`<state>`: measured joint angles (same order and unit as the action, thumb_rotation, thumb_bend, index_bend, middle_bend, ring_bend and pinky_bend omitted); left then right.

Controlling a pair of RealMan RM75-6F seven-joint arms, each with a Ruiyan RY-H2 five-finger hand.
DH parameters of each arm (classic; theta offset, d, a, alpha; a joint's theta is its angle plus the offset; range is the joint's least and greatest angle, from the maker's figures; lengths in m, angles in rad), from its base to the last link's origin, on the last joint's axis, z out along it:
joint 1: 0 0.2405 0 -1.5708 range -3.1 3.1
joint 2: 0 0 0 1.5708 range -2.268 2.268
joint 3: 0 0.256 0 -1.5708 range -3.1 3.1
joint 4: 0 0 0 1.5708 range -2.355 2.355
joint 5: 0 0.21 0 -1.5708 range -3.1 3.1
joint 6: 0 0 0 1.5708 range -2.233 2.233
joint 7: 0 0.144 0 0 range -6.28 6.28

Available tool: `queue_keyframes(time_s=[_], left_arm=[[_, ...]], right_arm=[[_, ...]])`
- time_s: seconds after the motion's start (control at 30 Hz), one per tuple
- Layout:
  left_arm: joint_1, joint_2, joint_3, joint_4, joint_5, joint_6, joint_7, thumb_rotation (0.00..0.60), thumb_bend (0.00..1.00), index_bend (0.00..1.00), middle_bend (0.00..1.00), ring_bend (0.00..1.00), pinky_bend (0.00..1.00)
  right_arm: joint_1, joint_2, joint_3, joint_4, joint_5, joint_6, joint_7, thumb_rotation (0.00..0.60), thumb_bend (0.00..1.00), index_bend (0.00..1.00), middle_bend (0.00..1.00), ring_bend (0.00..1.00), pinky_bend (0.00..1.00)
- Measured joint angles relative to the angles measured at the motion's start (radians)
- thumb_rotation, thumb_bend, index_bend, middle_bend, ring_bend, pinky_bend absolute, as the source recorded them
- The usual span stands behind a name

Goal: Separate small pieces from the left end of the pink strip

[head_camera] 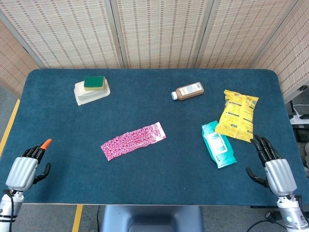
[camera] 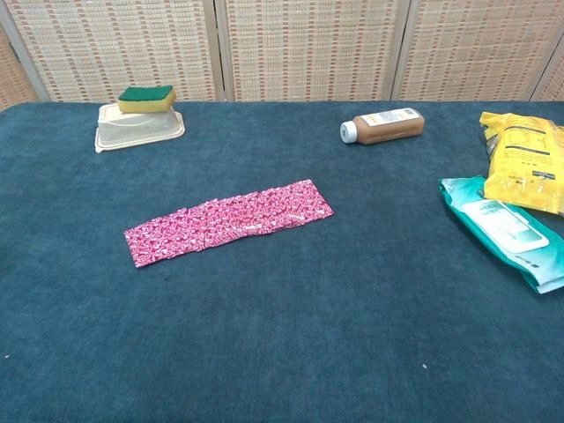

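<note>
Left hand (head_camera: 23, 171) moves above the table's (head_camera: 145, 188) near-left edge, fingers apart, holding nothing, well apart from the work. Box (head_camera: 91, 94) with sponge (head_camera: 94, 82) sits far left, clear of the task. Strip (head_camera: 133, 140) lies flat and whole mid-table, its left end nearer the left hand, presumably for that hand's reach. Bottle (head_camera: 188, 91), teal pack (head_camera: 218, 144) and yellow bag (head_camera: 237, 116) lie right. Right hand (head_camera: 274, 169), likewise open and empty, waits at the near-right edge.

Silver-grey shells over black jointed fingers on both the left hand (head_camera: 25, 166) and the right hand (head_camera: 274, 166), one orange fingertip (head_camera: 46, 143) at 1 o'clock on the left.
</note>
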<state>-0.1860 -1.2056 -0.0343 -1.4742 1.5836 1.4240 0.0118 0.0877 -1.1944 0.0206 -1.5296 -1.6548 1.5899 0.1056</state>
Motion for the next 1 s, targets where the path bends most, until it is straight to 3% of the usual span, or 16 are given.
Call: queue_keyframes(time_s=[0.07, 0.13, 0.27, 0.57, 1.0], left_arm=[[-0.013, -0.003, 0.007, -0.009, 0.002, -0.031, 0.027, 0.600, 0.50, 0.00, 0.45, 0.53, 0.46], [-0.028, -0.004, 0.012, -0.025, 0.002, -0.066, 0.056, 0.600, 0.58, 0.00, 0.59, 0.62, 0.55], [-0.081, 0.000, 0.017, -0.078, -0.009, -0.176, 0.130, 0.600, 0.71, 0.00, 0.69, 0.69, 0.59], [-0.214, -0.042, 0.003, -0.147, -0.113, -0.407, 0.297, 0.600, 0.73, 0.00, 0.71, 0.70, 0.59], [-0.326, -0.151, -0.003, -0.158, -0.240, -0.547, 0.459, 0.600, 0.73, 0.00, 0.71, 0.70, 0.59]], right_arm=[[-0.003, 0.003, 0.002, -0.006, 0.006, 0.003, 0.004, 0.600, 0.21, 0.00, 0.00, 0.00, 0.27], [-0.007, 0.008, 0.002, -0.013, 0.006, 0.008, 0.011, 0.600, 0.22, 0.00, 0.00, 0.00, 0.27], [-0.016, 0.017, -0.002, -0.021, -0.015, 0.035, 0.029, 0.600, 0.22, 0.00, 0.00, 0.00, 0.27], [-0.018, 0.013, 0.017, -0.009, -0.015, 0.059, 0.060, 0.600, 0.22, 0.00, 0.00, 0.00, 0.27], [0.011, 0.027, 0.020, -0.008, 0.005, -0.009, 0.080, 0.600, 0.22, 0.00, 0.00, 0.00, 0.27]])
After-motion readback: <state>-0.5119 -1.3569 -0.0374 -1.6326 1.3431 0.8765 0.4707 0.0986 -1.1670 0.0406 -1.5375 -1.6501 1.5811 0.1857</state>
